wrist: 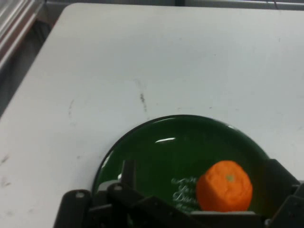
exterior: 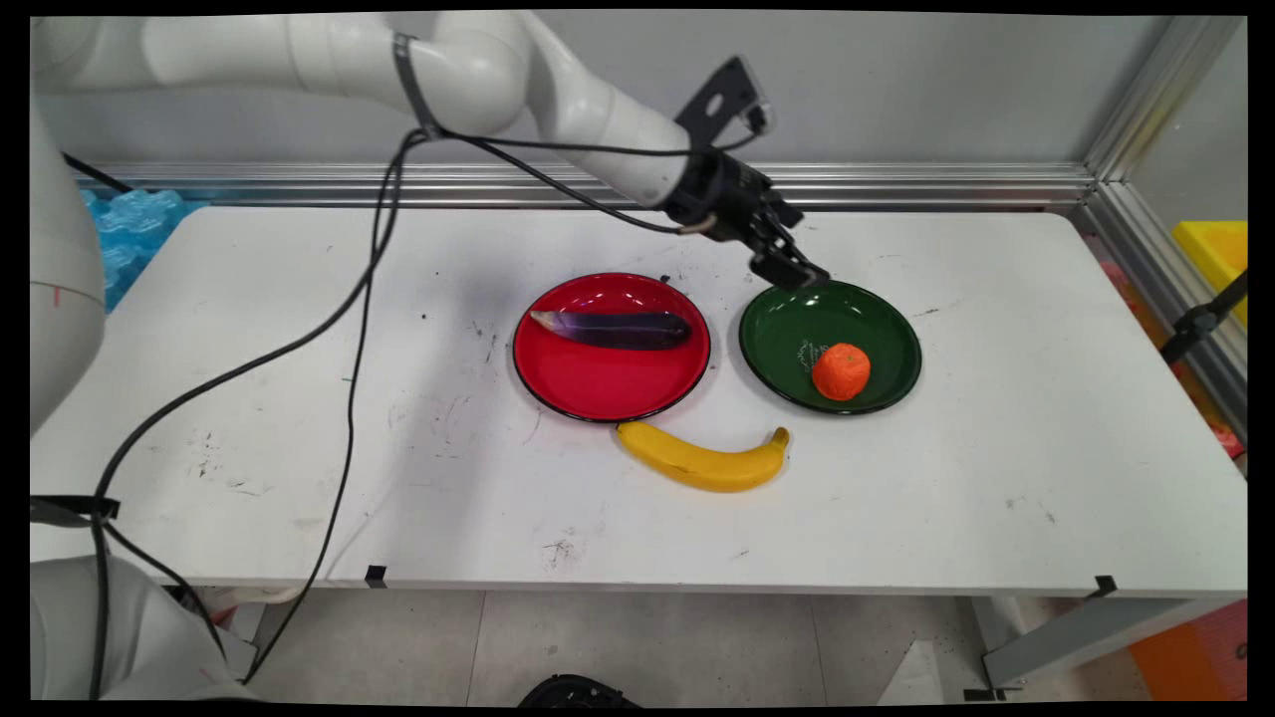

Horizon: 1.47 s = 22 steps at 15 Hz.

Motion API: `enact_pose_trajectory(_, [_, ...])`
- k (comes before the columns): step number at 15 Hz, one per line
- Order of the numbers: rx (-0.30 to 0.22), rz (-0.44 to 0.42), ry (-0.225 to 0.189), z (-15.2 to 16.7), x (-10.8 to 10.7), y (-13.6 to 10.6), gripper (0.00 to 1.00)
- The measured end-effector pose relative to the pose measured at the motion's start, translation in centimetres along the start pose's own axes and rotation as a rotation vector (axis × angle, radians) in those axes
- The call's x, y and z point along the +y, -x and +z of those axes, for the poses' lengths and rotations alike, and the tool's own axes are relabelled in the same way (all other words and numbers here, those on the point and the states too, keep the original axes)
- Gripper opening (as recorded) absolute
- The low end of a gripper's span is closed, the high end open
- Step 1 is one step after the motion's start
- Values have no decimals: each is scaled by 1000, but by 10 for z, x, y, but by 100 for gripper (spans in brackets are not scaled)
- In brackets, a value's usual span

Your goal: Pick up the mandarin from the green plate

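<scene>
— Where is the gripper (exterior: 797, 271)?

— Above the far rim of the green plate (exterior: 787, 344), holding nothing. Its fingers are apart.

— What lies on that plate?

— An orange (exterior: 842, 371), on the plate's near right part, well apart from the gripper.

— And around it?

— A red plate (exterior: 598, 383) just to the left, with a purple eggplant (exterior: 616, 329) lying across its far half. A banana (exterior: 703, 462) rests on the white table (exterior: 299, 418), near side, between the two plates.
</scene>
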State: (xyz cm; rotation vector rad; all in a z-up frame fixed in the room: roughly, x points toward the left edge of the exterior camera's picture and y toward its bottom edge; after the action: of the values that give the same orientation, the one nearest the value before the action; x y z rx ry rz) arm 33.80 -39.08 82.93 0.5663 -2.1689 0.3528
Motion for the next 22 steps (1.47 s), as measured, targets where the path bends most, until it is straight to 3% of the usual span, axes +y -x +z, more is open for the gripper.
enact_pose_trajectory(10, [-58, 2, 7, 69, 29, 6, 100])
enact_pose_trajectory(22, [-118, -6, -6, 106, 48, 20, 100])
